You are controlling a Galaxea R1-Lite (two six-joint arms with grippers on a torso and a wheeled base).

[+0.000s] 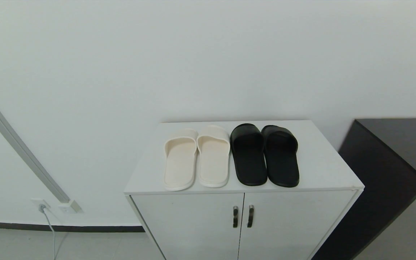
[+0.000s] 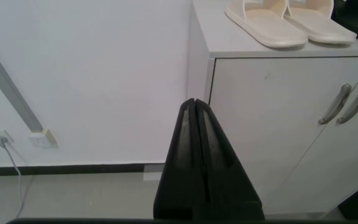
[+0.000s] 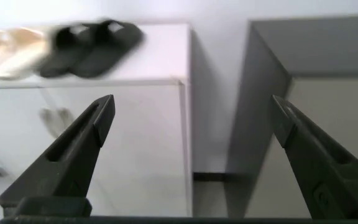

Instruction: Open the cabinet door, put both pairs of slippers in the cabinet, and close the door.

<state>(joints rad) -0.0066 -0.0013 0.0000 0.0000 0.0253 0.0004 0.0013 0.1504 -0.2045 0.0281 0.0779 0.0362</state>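
Cabinet [image 1: 190,224] doors shut, cream slippers [image 1: 196,159] and black slippers [image 1: 264,155] side by side on its top, so we should close our wide-spread right gripper [image 3: 192,102] squarely round a handle [image 1: 250,216] at its centre seam, left gripper [image 2: 194,106] pressed together

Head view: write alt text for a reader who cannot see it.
A cream pair of slippers and a black pair lie side by side on top of a white cabinet, its two doors shut with handles at the centre. A dark counter stands to its right.
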